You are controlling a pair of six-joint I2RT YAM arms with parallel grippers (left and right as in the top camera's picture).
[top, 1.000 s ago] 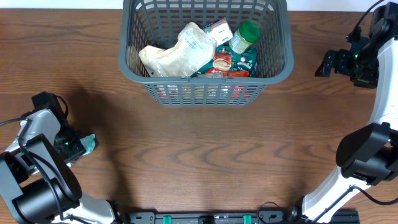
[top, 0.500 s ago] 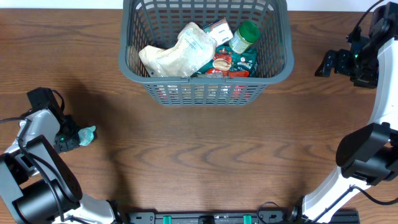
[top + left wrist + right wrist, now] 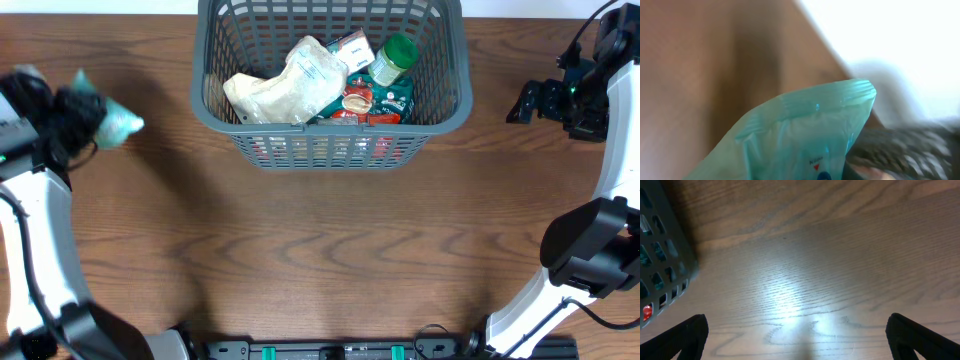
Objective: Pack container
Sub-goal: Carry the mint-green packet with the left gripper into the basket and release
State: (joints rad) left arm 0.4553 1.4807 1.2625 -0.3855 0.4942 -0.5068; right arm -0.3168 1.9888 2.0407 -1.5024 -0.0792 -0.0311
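Note:
The dark grey lattice basket stands at the top middle of the table. It holds a pale crumpled bag, a green-capped jar and red and green packets. My left gripper is raised at the far left, blurred, shut on a teal plastic packet. The packet fills the lower middle of the left wrist view. My right gripper is open and empty, low over the table to the right of the basket. The basket's corner shows in the right wrist view.
Bare wooden tabletop lies in front of the basket. The table's far edge meets a white surface behind the left gripper. A black rail runs along the front edge.
My left gripper has lifted the teal packet off the table at the left and swung it up and toward the far edge. The right arm has not moved.

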